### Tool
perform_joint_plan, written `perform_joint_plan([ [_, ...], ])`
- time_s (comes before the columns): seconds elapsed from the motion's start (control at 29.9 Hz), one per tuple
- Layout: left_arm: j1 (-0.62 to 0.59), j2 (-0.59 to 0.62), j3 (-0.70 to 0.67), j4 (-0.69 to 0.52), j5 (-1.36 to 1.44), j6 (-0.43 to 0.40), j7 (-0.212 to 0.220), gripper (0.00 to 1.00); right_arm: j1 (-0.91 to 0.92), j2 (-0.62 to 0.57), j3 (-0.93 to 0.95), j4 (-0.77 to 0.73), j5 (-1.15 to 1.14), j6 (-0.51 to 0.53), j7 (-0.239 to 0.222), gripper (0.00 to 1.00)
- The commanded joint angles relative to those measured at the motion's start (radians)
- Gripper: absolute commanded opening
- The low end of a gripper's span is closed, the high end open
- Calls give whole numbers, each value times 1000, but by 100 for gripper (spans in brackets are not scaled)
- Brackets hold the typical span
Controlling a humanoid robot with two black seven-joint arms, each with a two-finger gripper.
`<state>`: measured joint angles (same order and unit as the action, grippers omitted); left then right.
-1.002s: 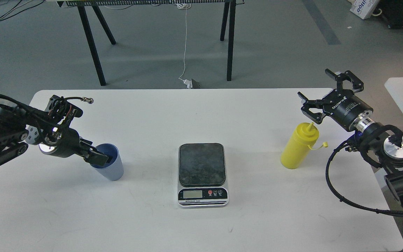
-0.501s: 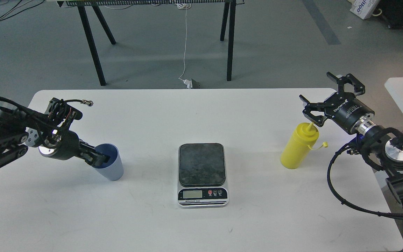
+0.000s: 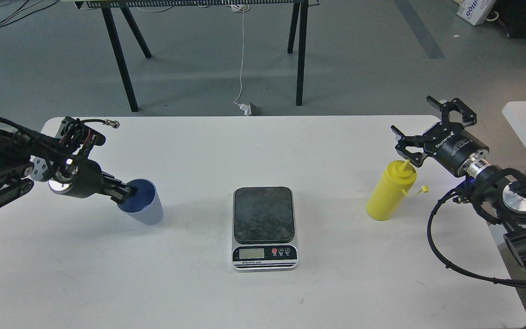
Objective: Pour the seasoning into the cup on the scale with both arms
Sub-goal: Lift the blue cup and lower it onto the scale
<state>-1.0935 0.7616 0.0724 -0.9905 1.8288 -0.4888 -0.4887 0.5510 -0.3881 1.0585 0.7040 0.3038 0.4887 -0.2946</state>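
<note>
Cup (image 3: 143, 204): left of scale (image 3: 264, 227), tilted, rim pinched by left gripper (image 3: 125, 192). Seasoning bottle (image 3: 389, 190): upright, right of scale; right gripper (image 3: 420, 132) spread wide just beyond its nozzle.

Your two arms: matte black housings, polished silver joint discs. Right gripper (image 3: 432, 125) is a black claw, white lettering along its cylindrical body. Thick black cable loops beneath the right arm. Left arm (image 3: 21, 160) carries bundled wiring, a silver-tipped connector.

A white table (image 3: 244, 297) fills the middle. At twelve o'clock stands a black-legged bench (image 3: 121, 68), with a white cable (image 3: 242, 64) hanging down.
</note>
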Motion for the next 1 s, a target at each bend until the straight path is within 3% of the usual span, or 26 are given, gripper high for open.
perform_joint_plan([
  [0.0, -84, -1, -16, -30, -43, 0, 0, 2, 0, 0, 0, 0, 0, 0, 0, 99],
  [0.17, -222, -24, -20, -85, -229, 0, 0, 2, -5, 0, 0, 0, 0, 0, 6, 99],
  [0.27, -269, -134, -19, -99, -272, 0, 0, 2, -6, 0, 0, 0, 0, 0, 6, 99],
  [0.57, -214, -369, 30, -76, -160, 0, 0, 2, -8, 0, 1, -6, 0, 0, 14, 99],
  [0.97, -135, -413, 33, -1, -103, 0, 0, 3, -19, 2, 1, -4, 0, 0, 34, 99],
])
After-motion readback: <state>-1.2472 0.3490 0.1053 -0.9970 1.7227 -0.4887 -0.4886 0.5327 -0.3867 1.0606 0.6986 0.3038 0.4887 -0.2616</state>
